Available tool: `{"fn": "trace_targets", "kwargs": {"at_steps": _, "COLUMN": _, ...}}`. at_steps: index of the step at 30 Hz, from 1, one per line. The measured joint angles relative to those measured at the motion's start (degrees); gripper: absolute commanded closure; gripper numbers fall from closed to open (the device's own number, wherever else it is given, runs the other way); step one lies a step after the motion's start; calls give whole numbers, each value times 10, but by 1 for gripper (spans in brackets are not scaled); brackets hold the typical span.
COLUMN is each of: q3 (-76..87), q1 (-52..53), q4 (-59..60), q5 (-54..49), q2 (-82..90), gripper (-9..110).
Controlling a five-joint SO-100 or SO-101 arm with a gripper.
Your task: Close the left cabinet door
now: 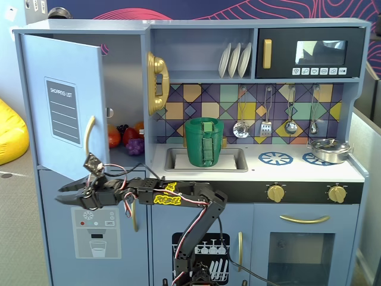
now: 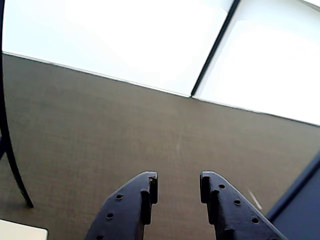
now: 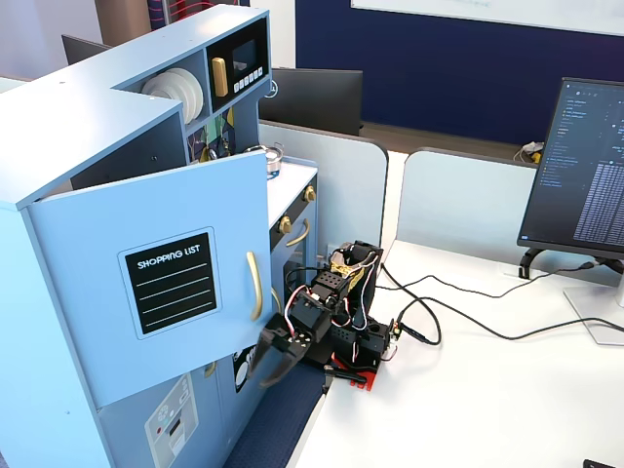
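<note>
The left cabinet door (image 1: pixel 62 98) is light blue with a black "SHOPPING LIST" panel (image 1: pixel 62 112) and a curved gold handle (image 1: pixel 88 140). It stands swung open in both fixed views, also shown from the side (image 3: pixel 156 292). My gripper (image 1: pixel 64 196) is open and empty, just below the door's lower edge, pointing left in a fixed view. In the other fixed view it hangs under the door's handle side (image 3: pixel 270 366). The wrist view shows my two dark fingers (image 2: pixel 130 210) apart over grey floor, nothing between them.
Toy fruit (image 1: pixel 128 138) lies inside the open cabinet. Below is the blue door with the grey dispenser graphic (image 1: pixel 95 232). A green pot (image 1: pixel 204 142) sits in the sink; a gold phone (image 1: pixel 157 82) hangs beside the cabinet. A monitor (image 3: pixel 585 175) and cables lie on the white table (image 3: pixel 468 390).
</note>
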Motion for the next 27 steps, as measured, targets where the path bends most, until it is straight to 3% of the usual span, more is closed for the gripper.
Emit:
{"fn": "trace_targets", "kwargs": {"at_steps": 12, "q3": 6, "q1": 254, "q4": -25, "q5": 16, "q2": 10, "gripper": 101}}
{"fn": "trace_targets", "kwargs": {"at_steps": 27, "q3": -4, "q1": 326, "q4": -27, "q5": 13, "q2": -1, "gripper": 101}}
